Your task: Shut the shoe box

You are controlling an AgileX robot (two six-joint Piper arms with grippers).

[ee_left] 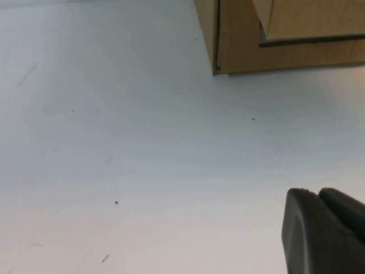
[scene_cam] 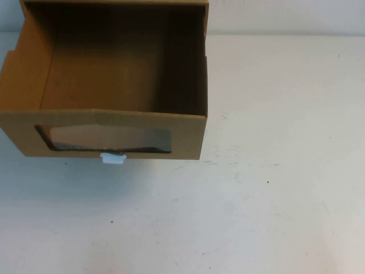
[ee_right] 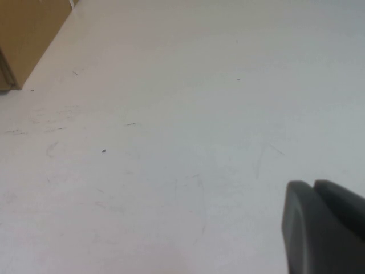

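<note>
Cardboard shoe box drawer out (white table); left end effector, right end effector low over table, grip unclear.

Soft, even light washes the white counter bright, while the shoe box interior sinks into deep shadow. The left tool and right tool show as dark, blurred shapes, too close for focus. The counter beyond each tool looks hazy and slightly bluish.

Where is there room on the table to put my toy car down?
Lots of room: the white table is bare to the right of the shoe box and in front of its white pull tab. The far left is crowded by the open box. Each wrist view shows its hand, left hand and right hand, over bare table.
</note>
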